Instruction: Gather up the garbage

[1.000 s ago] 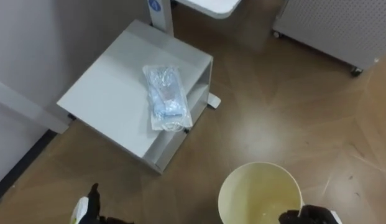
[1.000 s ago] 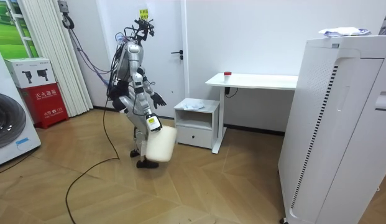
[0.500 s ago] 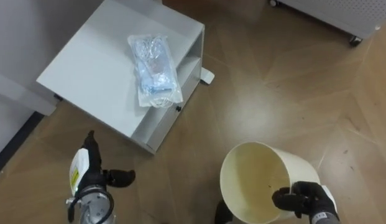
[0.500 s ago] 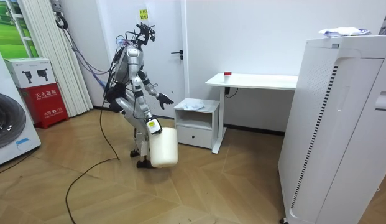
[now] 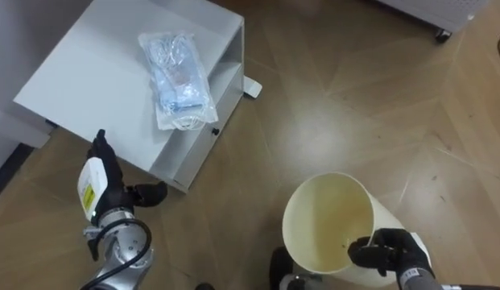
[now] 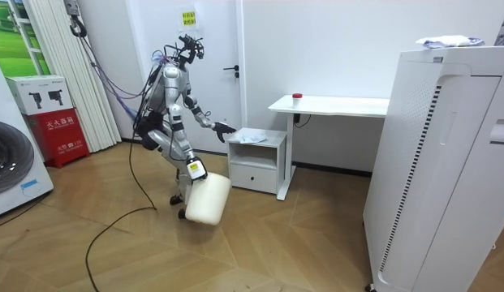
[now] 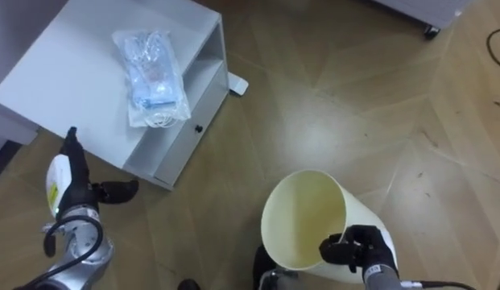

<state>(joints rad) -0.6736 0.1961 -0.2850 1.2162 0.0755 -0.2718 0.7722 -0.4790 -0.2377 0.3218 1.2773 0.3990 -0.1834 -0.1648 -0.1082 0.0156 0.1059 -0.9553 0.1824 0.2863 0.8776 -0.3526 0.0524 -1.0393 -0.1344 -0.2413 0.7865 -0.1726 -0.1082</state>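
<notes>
Forward, left hand near the cabinet, fingers straight (right hand clamped on bin rim)

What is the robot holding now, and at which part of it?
The right hand grips the bin by its rim, fingers curled over the edge. The left hand holds nothing; it is open, near the cabinet.
</notes>
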